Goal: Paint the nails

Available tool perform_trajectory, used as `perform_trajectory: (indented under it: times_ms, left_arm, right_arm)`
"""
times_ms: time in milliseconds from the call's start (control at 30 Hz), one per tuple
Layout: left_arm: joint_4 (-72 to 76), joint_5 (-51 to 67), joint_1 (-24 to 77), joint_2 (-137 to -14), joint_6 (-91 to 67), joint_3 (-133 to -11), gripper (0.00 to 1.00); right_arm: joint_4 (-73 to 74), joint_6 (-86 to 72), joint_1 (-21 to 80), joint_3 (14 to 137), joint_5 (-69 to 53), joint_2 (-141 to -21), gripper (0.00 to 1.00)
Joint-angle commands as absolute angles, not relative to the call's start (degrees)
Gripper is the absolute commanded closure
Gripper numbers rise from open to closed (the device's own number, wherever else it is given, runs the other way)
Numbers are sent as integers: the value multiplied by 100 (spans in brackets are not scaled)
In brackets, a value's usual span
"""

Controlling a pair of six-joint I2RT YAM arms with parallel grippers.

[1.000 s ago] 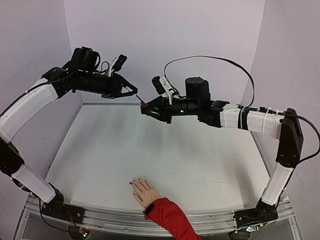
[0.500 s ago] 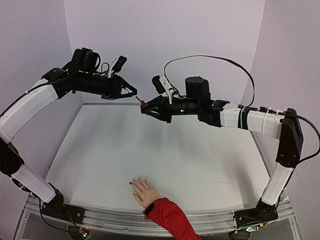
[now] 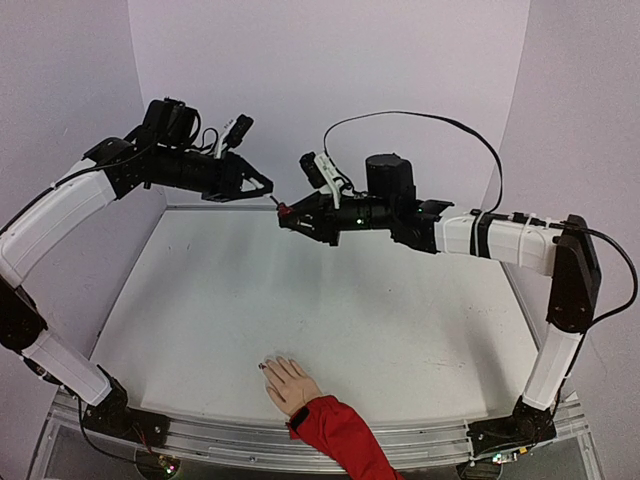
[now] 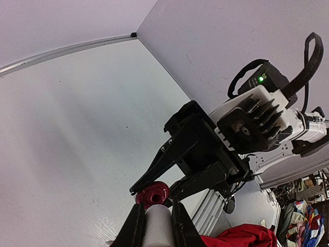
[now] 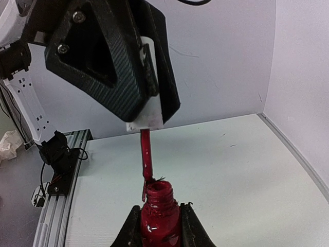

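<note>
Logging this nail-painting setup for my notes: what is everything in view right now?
polish bottle: one, dark red, uncapped, held above the table's far side
cap with brush: one, white cap, red-coated brush, tip at the bottle's mouth
mannequin hand: one, beige, red sleeve, table's near edge
nails: too small to count
table: one, white
left gripper: black, shut on the cap
right gripper: black, shut on the bottle

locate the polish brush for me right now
In the right wrist view the brush hangs from the white cap in the left gripper, its tip at the mouth of the bottle held by the right gripper.
</note>
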State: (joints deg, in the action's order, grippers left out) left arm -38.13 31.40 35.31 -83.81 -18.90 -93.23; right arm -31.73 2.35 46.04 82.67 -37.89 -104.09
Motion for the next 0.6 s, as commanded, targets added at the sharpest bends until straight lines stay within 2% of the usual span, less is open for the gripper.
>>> perform_trajectory:
  times_ms: [0, 567]
  left_arm:
    - [-3765, 3014, 3516, -8013, -1767, -9343, 100]
    - [-3744, 3009, 3515, -8077, -1767, -9360, 100]
  right_arm:
    - [-3487, 241, 4649, 8518, -3853, -10361, 100]
    - [-3487, 250, 4693, 8612, -3987, -10381, 100]
